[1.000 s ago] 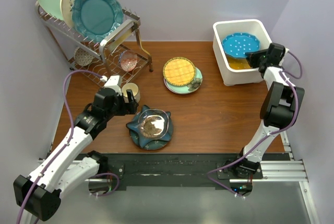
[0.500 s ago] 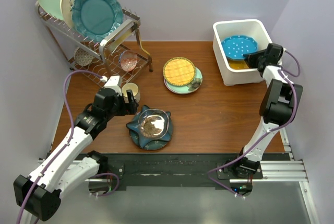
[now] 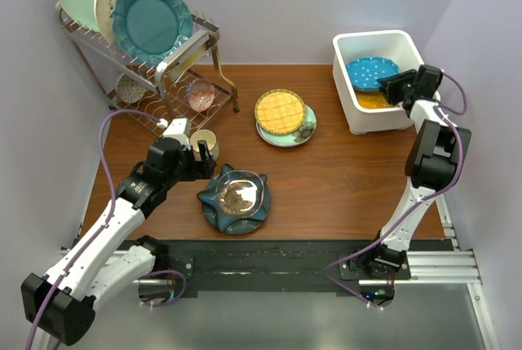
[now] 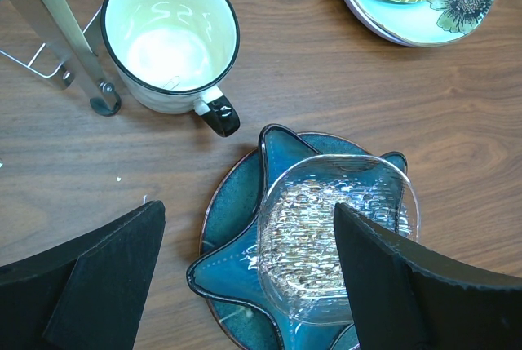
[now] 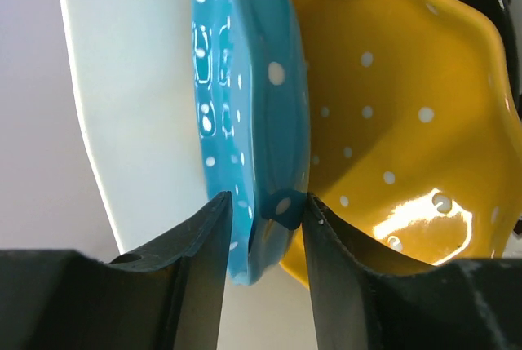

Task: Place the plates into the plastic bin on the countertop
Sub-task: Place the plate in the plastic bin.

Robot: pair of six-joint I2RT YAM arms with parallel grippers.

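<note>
Reddish wood counter carries the white plastic bin at its far right, where the right gripper straddles the blue dotted plate rim, clamped or loose I cannot tell, while the left gripper gapes wide and empty above a teal star dish.

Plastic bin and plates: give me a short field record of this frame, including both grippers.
in bin: blue dotted plate over orange scalloped plate, both inside the plastic bin
right gripper: fingers either side of the blue dotted plate's rim; grip unclear
left gripper: open, above the dark teal stack
on countertop: yellow lattice plate on pale green plate; dark teal stack
</note>
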